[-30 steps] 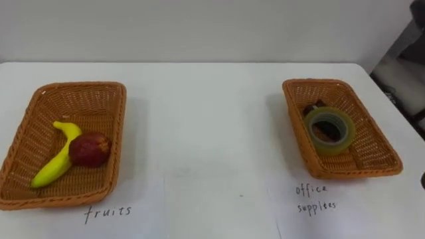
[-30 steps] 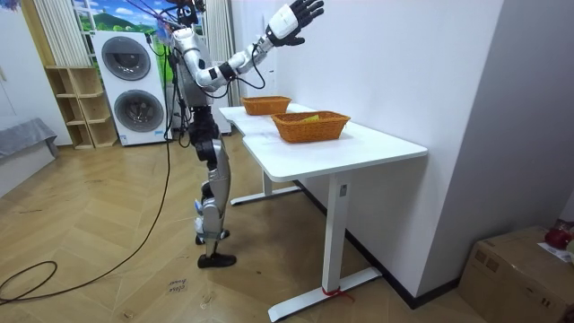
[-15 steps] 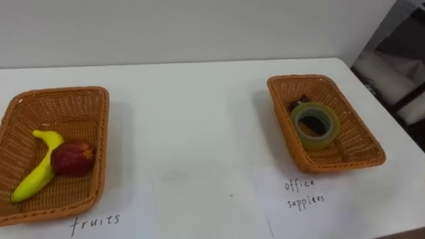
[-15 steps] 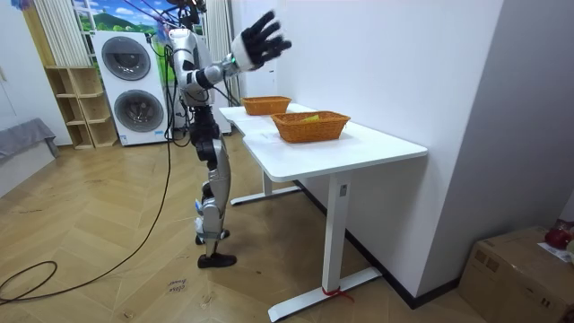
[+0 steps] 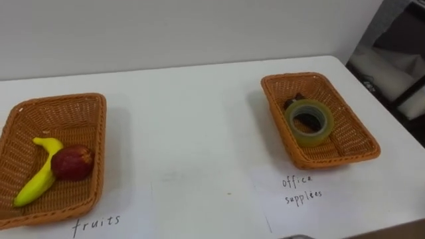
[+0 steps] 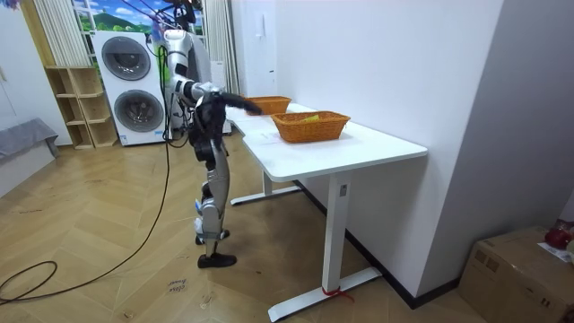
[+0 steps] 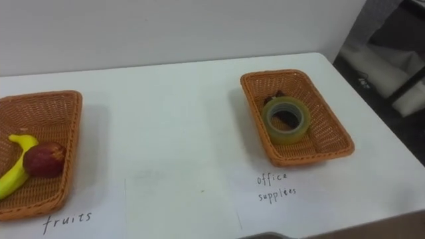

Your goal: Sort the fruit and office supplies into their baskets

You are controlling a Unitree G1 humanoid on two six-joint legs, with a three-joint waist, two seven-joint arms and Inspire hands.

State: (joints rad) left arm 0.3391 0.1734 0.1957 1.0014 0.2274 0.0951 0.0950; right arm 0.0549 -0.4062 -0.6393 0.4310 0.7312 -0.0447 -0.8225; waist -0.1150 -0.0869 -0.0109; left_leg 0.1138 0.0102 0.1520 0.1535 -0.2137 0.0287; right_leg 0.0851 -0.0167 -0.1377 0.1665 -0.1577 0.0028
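Fruit: a yellow banana (image 5: 36, 179) and a red apple (image 5: 72, 163), touching, both lying in the wicker fruit basket (image 5: 101, 146) at the left edge of the frame.

Office supplies: a roll of clear tape (image 5: 312, 138) lying flat in the second wicker basket (image 5: 335, 160) at the right of the frame. A small dark item (image 5: 292, 104) is just behind the roll in the same basket; what it is cannot be told.

Labels: one handwritten paper label (image 5: 96, 224) on the table below the fruit basket, another (image 5: 300, 188) below the tape basket.

Support: a white table (image 5: 192, 119) against a pale wall, the baskets well apart on it.

Robot: in the room view it stands upright at the table's long side, with stacked washing machines (image 6: 124, 85) behind it at upper left. Its right hand (image 6: 247, 105) reaches forward just above the table edge, blurred; whether it is released or clenched cannot be told.
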